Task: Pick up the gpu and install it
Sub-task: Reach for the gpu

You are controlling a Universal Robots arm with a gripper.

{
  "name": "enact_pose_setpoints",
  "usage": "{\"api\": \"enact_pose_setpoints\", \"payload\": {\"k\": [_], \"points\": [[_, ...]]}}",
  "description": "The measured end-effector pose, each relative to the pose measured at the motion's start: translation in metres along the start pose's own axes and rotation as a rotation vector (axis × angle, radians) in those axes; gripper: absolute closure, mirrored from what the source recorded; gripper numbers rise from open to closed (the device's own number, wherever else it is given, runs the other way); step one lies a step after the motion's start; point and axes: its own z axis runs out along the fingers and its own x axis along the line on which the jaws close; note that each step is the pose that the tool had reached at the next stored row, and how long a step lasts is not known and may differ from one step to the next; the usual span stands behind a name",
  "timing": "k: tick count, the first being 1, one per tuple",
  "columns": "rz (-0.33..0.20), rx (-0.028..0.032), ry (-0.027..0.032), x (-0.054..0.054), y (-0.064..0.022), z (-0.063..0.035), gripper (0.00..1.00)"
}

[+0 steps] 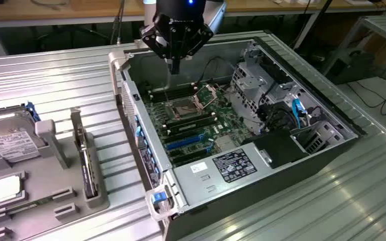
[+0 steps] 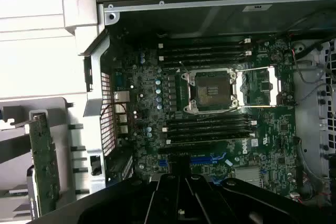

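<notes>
1. The one readable mark is white lettering on the motherboard (image 2: 147, 87), beside a bank of memory slots (image 2: 207, 127). It looks like "DELL".
2. In the exterior view, the black label (image 1: 235, 164) at the near end of the computer case (image 1: 327, 108) carries print too small to read. So does the white label on the hard drive (image 1: 8, 140).
3. The gpu (image 1: 86, 160) stands on edge in a slot of the grey holder (image 1: 45, 201) at the exterior view's left, outside the case and well apart from the gripper.
4. There it is a thin dark slab. The wrist view shows its green board face (image 2: 44, 163) and silver bracket.
5. The gripper (image 1: 174, 68) hangs over the far end of the open case, fingers drawn together, holding nothing.
6. The wrist view looks straight down on the empty CPU socket (image 2: 212, 90) and a blue expansion slot (image 2: 207, 158).
</notes>
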Motion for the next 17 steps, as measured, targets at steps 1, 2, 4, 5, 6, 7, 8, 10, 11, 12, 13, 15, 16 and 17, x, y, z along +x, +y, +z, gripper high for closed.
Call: {"api": "enact_pose_setpoints", "payload": {"k": [1, 2, 4, 5, 6, 7, 8, 10, 11, 12, 13, 15, 16, 17], "points": [[0.000, 0.0000, 0.0000, 0.000, 0.0000, 0.0000, 0.89], [0.000, 0.0000, 0.0000, 0.000, 0.0000, 0.0000, 0.89], [0.000, 0.0001, 0.0000, 0.002, -0.0002, -0.0001, 0.89], [0.000, 0.0000, 0.0000, 0.004, -0.0003, -0.0001, 0.89], [0.000, 0.0000, 0.0000, 0.005, -0.0004, -0.0001, 0.89], [0.000, 0.0000, 0.0000, 0.006, -0.0005, -0.0002, 0.89], [0.000, 0.0000, 0.0000, 0.008, -0.0006, -0.0002, 0.89], [0.000, -0.0001, -0.0001, 0.012, -0.0009, -0.0003, 0.89], [0.000, 0.0000, 0.0000, 0.015, -0.0011, -0.0004, 0.89], [0.000, 0.0000, 0.0000, 0.016, -0.0012, -0.0004, 0.89], [0.000, 0.0001, 0.0000, 0.017, -0.0013, -0.0005, 0.89], [0.000, 0.0000, 0.0000, 0.020, -0.0015, -0.0006, 0.89], [0.000, 0.0000, 0.0000, 0.022, -0.0016, -0.0006, 0.89], [0.000, 0.0000, 0.0000, 0.023, -0.0017, -0.0007, 0.89]]}}
